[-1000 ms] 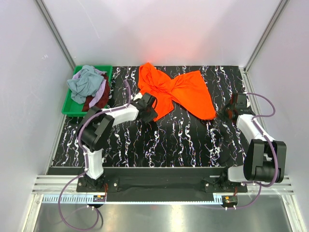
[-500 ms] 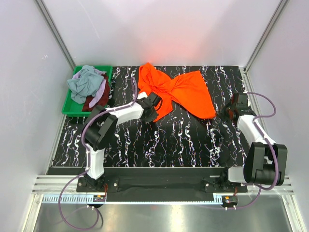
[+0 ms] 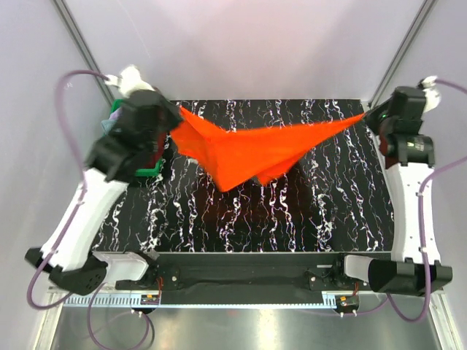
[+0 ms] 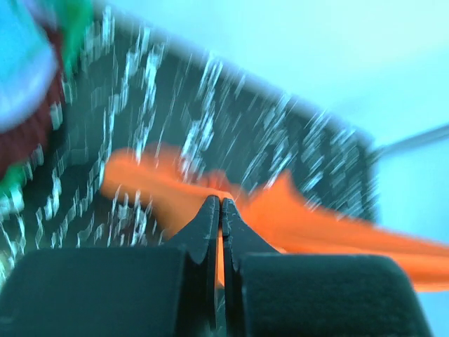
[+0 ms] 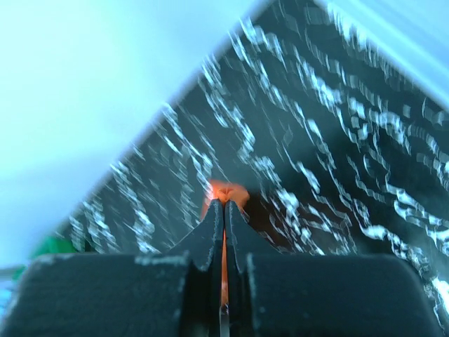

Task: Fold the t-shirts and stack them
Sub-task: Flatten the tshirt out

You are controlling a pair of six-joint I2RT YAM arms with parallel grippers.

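An orange-red t-shirt (image 3: 255, 153) hangs stretched in the air above the table (image 3: 292, 211). The left end effector (image 4: 221, 203) pinches its left end, and the right end effector (image 5: 224, 205) pinches its right corner. The left arm (image 3: 131, 146) hides most of a green bin (image 3: 149, 173). The table is black with white veins, and plain pale walls (image 3: 255, 44) surround it.

No words, numbers or signs can be read in any view. The orange-red t-shirt (image 3: 255, 149) is plain cloth where it shows. The pale strip (image 3: 241, 300) along the front edge has tiny dark marks, too small to make out. Both wrist views are blurry
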